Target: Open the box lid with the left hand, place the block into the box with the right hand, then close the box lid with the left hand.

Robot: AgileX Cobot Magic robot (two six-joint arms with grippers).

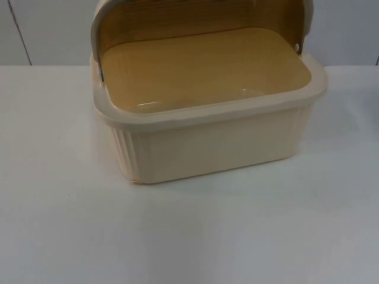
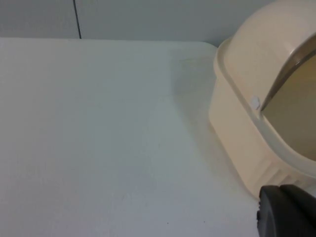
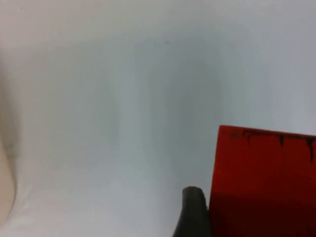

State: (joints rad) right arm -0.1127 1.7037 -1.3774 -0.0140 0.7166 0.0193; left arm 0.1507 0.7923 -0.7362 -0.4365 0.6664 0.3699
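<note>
The cream box stands on the white table near the grey wall, its domed lid rolled back and open. Its tan inside holds nothing. In the left wrist view the box is seen from its side, with the lid's pivot showing, and my left gripper hovers close beside it. In the right wrist view a red block sits tight against a black fingertip of my right gripper, above bare table. A sliver of the box's cream wall lies off to one side.
The white table stretches wide in front of the box and to both sides of it. The grey partition wall rises right behind the box.
</note>
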